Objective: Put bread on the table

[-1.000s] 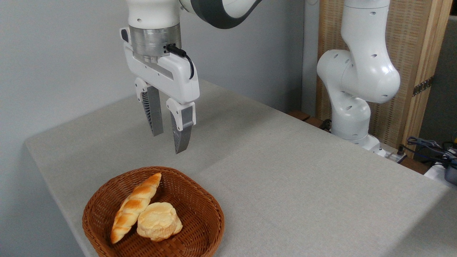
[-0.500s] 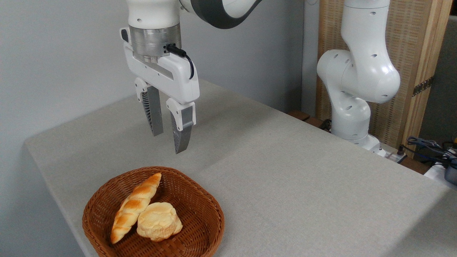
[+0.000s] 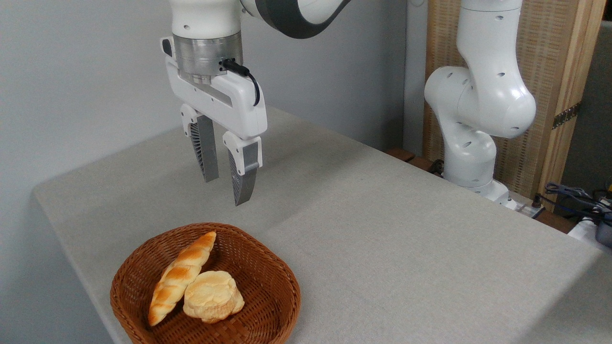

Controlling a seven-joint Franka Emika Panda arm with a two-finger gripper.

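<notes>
Your jaws (image 3: 226, 191) are hanging empty and fully open above the worktop (image 3: 382, 229), while the bun (image 3: 213, 296) is lying in the basket (image 3: 282, 296) at their 6 o'clock, touching the braided loaf (image 3: 179, 274), so keep them wide and descend straddling only the bun.

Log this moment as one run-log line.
phase: approach | gripper: open, empty, above table | bread: in basket, touching braided loaf | placed: no

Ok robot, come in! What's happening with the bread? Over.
Gripper open, empty, fingers above the table. Bread in the basket, touching the braided loaf. Nothing blocking it.
</notes>
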